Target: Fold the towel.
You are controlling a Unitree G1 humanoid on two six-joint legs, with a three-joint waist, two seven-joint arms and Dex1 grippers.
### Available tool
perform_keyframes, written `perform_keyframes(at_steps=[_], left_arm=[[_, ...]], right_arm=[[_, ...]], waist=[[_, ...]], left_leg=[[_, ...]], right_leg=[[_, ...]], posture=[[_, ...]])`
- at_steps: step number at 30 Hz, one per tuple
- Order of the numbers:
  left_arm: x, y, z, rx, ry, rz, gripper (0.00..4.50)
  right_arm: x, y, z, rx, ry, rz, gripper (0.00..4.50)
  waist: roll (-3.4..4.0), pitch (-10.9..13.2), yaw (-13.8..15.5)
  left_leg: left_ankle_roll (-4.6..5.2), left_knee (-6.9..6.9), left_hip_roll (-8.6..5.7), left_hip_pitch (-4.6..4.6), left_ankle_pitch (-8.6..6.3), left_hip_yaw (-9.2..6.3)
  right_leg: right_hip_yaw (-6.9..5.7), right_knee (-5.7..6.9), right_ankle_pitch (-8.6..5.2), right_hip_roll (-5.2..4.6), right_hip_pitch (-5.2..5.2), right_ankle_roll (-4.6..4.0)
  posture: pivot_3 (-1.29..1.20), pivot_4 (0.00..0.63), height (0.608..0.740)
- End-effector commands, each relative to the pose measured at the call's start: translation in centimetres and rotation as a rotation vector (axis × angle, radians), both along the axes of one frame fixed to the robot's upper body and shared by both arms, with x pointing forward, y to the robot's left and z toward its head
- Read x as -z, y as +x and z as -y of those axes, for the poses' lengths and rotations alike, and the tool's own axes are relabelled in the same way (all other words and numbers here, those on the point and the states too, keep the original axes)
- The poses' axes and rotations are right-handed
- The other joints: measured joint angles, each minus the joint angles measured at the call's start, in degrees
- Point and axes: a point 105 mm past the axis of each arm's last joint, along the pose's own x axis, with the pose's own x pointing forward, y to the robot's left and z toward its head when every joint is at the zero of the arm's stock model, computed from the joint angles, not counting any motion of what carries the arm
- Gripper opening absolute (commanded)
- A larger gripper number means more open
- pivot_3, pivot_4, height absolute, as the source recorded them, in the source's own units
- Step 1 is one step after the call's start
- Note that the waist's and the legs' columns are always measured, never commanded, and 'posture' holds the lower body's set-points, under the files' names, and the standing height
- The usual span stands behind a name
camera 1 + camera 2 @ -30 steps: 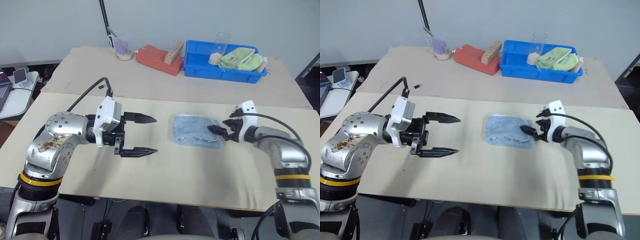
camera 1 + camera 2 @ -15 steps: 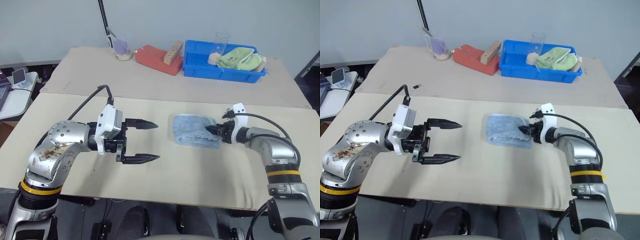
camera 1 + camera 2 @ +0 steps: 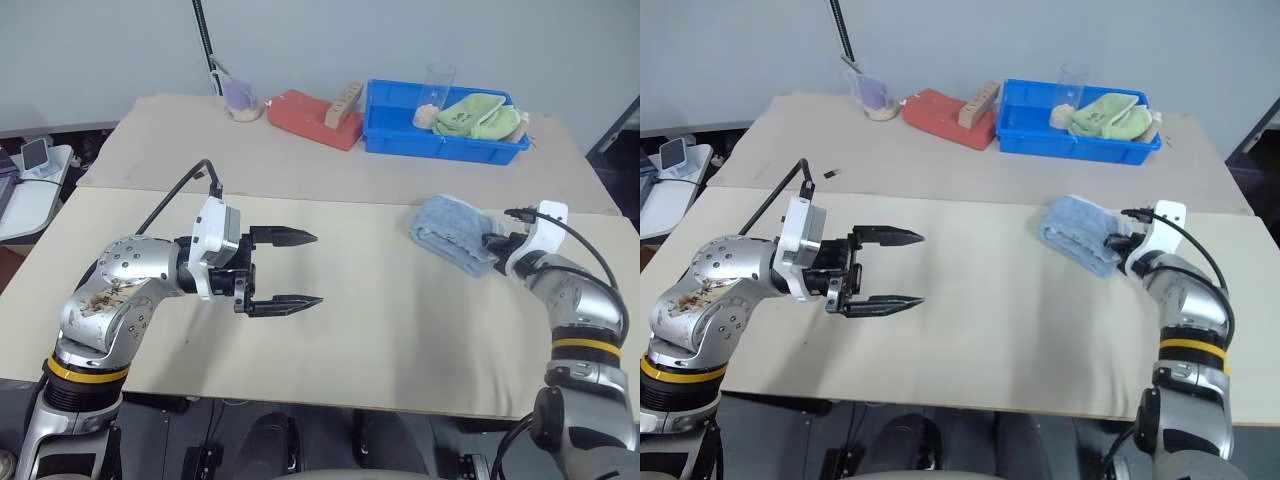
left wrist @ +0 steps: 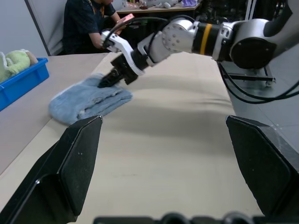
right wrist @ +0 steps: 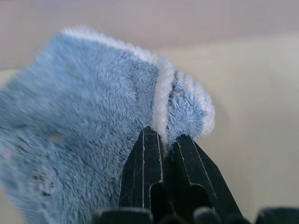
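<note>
The towel (image 3: 448, 232), light blue terry with a thin white trim, lies bunched and folded over on the right side of the beige table (image 3: 380, 340). My right gripper (image 3: 492, 241) is at its right end, shut on the trimmed edge. The right wrist view has the two black fingers (image 5: 145, 158) pinched together on the white trim of the towel (image 5: 93, 102). My left gripper (image 3: 305, 268) hovers open over the table's left-centre, pointing right toward the towel (image 4: 88, 99), well short of it and holding nothing.
At the back stand a blue bin (image 3: 400, 140) with a light green cloth (image 3: 480, 115) and a clear glass (image 3: 440, 85), a red object (image 3: 310, 115) and a cup (image 3: 240, 98). A person (image 4: 88, 23) sits beyond the table's right end.
My right gripper shut on the towel's right edge and dragged the towel to the right along the table. The left gripper stayed open in about the same place.
</note>
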Motion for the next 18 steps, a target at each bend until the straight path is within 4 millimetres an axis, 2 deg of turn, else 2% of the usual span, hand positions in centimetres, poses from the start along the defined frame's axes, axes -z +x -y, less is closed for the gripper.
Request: perform_keyframes(at_steps=[1,5,7,9,11,13,15,18], left_arm=[[-0.7,0.4,-0.2,-0.027,-0.004,0.043,4.5],[-0.5,1.1,-1.1,-0.107,0.013,0.055,4.5],[-0.2,1.8,-2.1,-0.187,0.032,0.056,4.5],[0.5,2.7,-3.9,-0.309,0.082,0.046,4.5],[1.4,3.6,-6.4,-0.462,0.155,0.04,4.5],[1.8,3.7,-8.3,-0.552,0.189,0.029,4.5],[2.3,3.1,-10.1,-0.618,0.227,0.034,4.5],[3.1,2.1,-11.8,-0.691,0.294,0.042,4.5]], right_arm=[[-2.1,0.3,0.8,0.057,0.002,0.082,1.49],[-3.8,-0.1,1.9,0.099,-0.017,0.138,2.89],[-5.2,-0.7,2.6,0.099,-0.046,0.17,3.61],[-7.2,-1.4,2.9,0.035,-0.141,0.211,4.33],[-9.0,-2.4,2.0,-0.107,-0.274,0.254,4.45],[-9.5,-3.5,0.6,-0.279,-0.385,0.26,4.45],[-9.2,-5.2,-1.3,-0.494,-0.488,0.245,4.45],[-8.0,-7.7,-3.1,-0.728,-0.565,0.192,4.45]], waist=[[0.0,0.0,0.02],[0.01,0.0,0.13],[0.02,0.01,0.15],[0.06,0.03,0.26],[0.12,0.07,0.37],[0.11,0.07,0.31],[0.1,0.06,0.18],[0.08,0.08,0.07]], left_leg=[[0.0,-0.01,0.0,0.01,0.0,0.0],[0.0,-0.03,0.01,0.0,0.0,0.01],[0.01,-0.02,0.01,0.0,0.0,0.0],[0.01,-0.03,0.02,-0.01,-0.01,0.0],[0.02,-0.06,0.02,-0.03,-0.01,0.0],[0.03,-0.2,0.02,0.02,-0.01,0.0],[0.03,-0.24,0.05,0.05,-0.02,0.0],[0.03,-0.35,0.16,0.17,-0.02,0.09]], right_leg=[[0.0,0.0,0.0,0.0,0.0,0.0],[0.0,-0.02,0.0,-0.02,-0.01,0.01],[0.01,-0.02,0.0,-0.02,-0.01,0.01],[0.03,-0.02,-0.01,-0.03,-0.03,0.02],[0.01,-0.03,-0.03,-0.05,-0.05,0.05],[0.02,-0.09,-0.05,-0.07,-0.05,0.08],[0.01,-0.12,-0.06,-0.07,-0.05,0.09],[0.03,-0.14,-0.11,-0.03,-0.02,0.15]], posture=[[0.0,0.15,0.669],[0.0,0.15,0.669],[0.0,0.15,0.669],[0.0,0.15,0.669],[0.0,0.15,0.669],[0.0,0.15,0.669],[0.0,0.15,0.669],[0.0,0.15,0.669]])
